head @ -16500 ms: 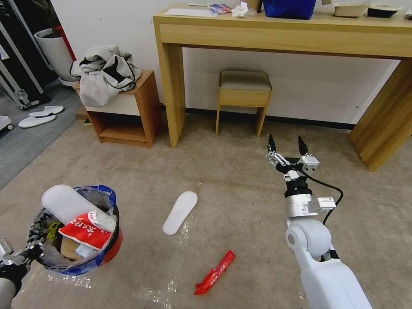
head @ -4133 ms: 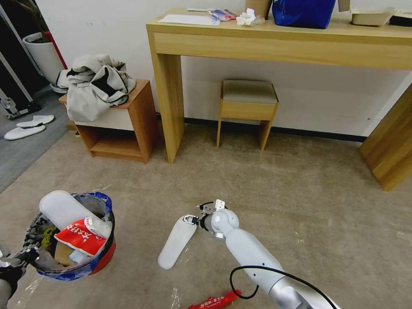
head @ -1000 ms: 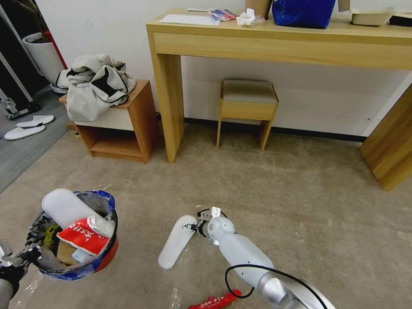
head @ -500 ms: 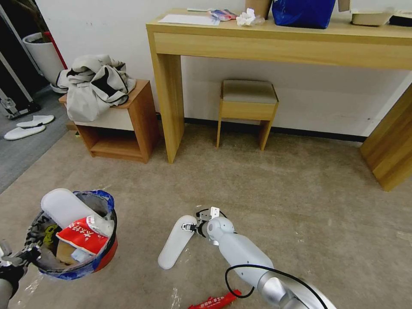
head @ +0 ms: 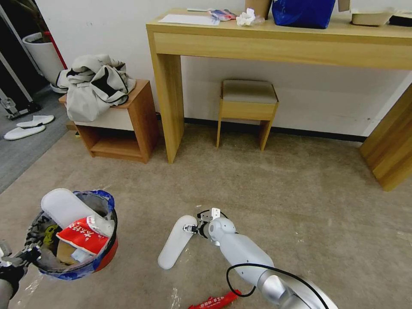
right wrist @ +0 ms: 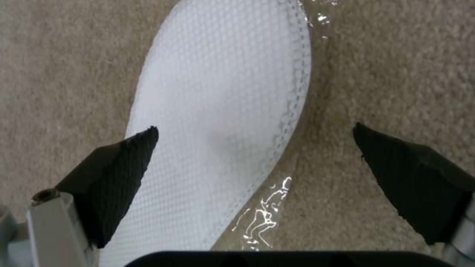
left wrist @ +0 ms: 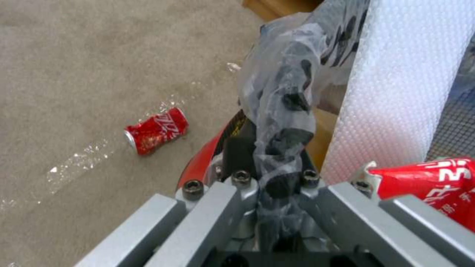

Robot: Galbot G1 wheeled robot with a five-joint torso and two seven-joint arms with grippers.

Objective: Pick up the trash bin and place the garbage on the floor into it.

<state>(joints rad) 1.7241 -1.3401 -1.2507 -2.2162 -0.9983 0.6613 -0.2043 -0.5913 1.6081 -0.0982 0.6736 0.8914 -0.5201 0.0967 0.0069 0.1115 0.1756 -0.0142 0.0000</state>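
Observation:
The red trash bin [head: 105,257], lined with a clear bag, hangs at lower left with my left gripper [head: 19,257] shut on its rim [left wrist: 277,178]. A white slipper [left wrist: 396,92] and a red wrapper [left wrist: 435,185] stick out of it. Another white slipper [head: 174,242] lies flat on the beige carpet. My right gripper [head: 191,227] is low over its far end, open, with one finger [right wrist: 114,174] over the slipper [right wrist: 218,92] and the other [right wrist: 415,178] over carpet. A red wrapper [head: 214,299] lies nearer me, and a red can [left wrist: 156,129] lies beside the bin.
A wooden desk [head: 274,40] stands along the wall with a small stool [head: 248,105] under it. To the left is a side cabinet [head: 124,124] heaped with clothes. Two slippers [head: 28,126] lie on grey flooring at far left, near a tall white plant pot [head: 40,56].
Since the earliest frame my right arm has come down from mid-air to the slipper on the floor. Over the last second it has barely shifted. The bin stays held.

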